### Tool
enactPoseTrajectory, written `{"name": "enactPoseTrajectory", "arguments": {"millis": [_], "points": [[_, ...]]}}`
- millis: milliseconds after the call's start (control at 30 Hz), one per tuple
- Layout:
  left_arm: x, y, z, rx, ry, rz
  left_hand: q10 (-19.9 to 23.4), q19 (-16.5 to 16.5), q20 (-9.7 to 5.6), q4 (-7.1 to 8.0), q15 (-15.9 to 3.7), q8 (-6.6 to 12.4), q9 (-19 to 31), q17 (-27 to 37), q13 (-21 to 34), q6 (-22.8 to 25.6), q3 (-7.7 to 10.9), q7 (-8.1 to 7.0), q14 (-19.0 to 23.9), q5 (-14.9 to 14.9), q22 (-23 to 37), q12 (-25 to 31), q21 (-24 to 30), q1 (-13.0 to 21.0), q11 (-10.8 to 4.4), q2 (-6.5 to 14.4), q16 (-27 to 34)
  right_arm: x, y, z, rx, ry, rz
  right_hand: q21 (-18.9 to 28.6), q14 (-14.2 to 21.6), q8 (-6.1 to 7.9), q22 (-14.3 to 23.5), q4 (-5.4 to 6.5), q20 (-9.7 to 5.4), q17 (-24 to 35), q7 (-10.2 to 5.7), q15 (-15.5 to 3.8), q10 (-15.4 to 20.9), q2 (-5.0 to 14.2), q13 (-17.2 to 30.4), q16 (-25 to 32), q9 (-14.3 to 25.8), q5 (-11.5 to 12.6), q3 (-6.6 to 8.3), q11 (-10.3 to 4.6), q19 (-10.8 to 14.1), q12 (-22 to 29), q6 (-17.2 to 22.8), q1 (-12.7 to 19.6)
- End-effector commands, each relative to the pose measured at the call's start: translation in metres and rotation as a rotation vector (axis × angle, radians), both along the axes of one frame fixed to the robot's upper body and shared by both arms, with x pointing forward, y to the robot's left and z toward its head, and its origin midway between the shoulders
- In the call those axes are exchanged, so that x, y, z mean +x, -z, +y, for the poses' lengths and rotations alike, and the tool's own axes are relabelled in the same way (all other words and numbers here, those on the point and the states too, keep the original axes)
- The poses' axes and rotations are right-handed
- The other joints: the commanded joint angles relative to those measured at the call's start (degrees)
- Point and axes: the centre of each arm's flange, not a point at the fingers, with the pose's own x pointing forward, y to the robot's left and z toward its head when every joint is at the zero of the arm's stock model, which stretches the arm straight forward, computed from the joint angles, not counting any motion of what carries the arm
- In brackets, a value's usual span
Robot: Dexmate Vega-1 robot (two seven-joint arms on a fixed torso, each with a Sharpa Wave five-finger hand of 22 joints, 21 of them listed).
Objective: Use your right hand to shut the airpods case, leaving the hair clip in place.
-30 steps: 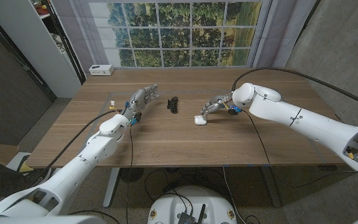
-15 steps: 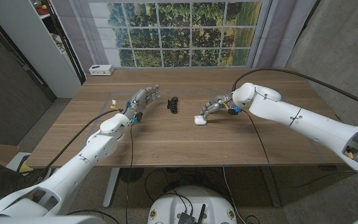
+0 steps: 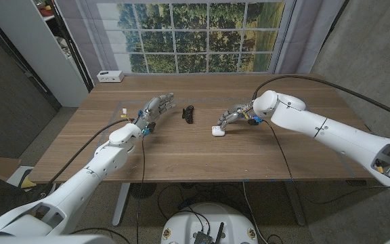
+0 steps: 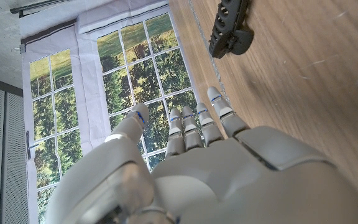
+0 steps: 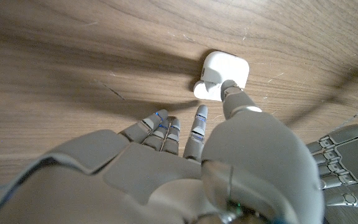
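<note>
The airpods case [image 3: 217, 131] is located near the middle of the surface [image 3: 202, 159]. It is touched by one fingertip of the right hand [image 3: 233, 116], nothing being gripped, apparently for lid closure. The hair clip [image 3: 189, 113] lies apart toward the far edge, beside the idle, spread left hand [image 3: 156, 108].

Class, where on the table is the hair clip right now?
In the head view the black hair clip lies left of centre on the wooden table, between the left hand and the white airpods case.
</note>
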Motion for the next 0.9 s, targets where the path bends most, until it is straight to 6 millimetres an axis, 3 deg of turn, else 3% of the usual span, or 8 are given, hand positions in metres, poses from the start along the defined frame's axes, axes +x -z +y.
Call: {"name": "enactPoseTrajectory", "arguments": {"millis": [33,900], "points": [[0.002,0.002,-0.002,0.002,0.01,0.005,0.2,0.3,0.46,-0.31,-0.02,0.21,0.3,0.1,0.1,0.5,0.14,0.04,0.3,0.3,0.2,0.1,-0.3,0.7,-0.08,-0.3,0.0,0.002,0.011,-0.004,0.014,0.017,0.037,0.2,0.5,0.17,0.3,-0.06,1.31,0.1,1.65,-1.94,0.7,0.22,0.3,0.1,0.1,-0.1,-0.38,-0.19,1.3,0.2,0.7,0.7],[-0.011,0.007,-0.005,0.019,0.002,0.011,0.2,0.4,0.56,-0.44,0.0,0.4,0.3,0.1,0.1,1.3,-0.01,0.21,0.2,0.3,0.3,0.2,-0.6,0.9,-0.16,-0.2,0.0,-0.002,0.028,-0.007,0.04,0.016,0.039,0.4,1.4,0.91,0.3,-0.34,1.1,0.1,2.01,-2.45,2.5,0.44,0.3,0.3,0.3,0.0,-0.43,-0.71,2.1,0.7,3.4,1.8]]}}
